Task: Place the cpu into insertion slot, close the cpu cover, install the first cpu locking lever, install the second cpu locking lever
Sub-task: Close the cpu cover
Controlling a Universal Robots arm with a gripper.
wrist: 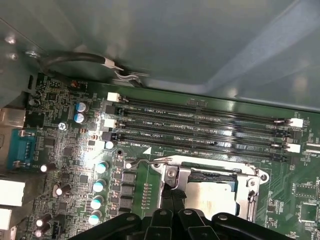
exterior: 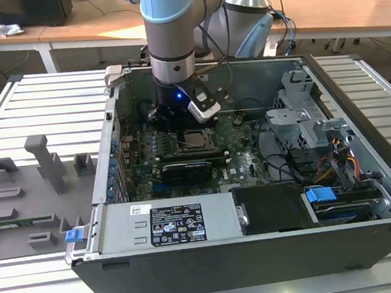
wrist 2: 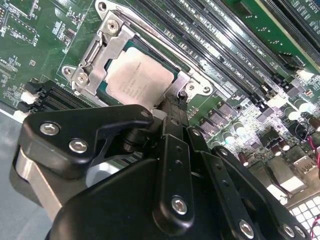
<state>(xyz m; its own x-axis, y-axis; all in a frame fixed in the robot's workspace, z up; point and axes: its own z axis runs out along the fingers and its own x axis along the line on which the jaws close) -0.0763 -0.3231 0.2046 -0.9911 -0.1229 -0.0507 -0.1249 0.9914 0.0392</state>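
standing on the slatted desk (exterior: 34,99), the open computer case (exterior: 359,139) holds the green board (wrist: 65,150), with the gripper (wrist 2: 172,107) poised over it, jaws pressed together. right at the gripper's tips sits the insertion slot (wrist 2: 202,90); the cpu cover (wrist 2: 102,47) lies flat on it, and the cpu (wrist 2: 137,75) rests inside, just beyond the tips.
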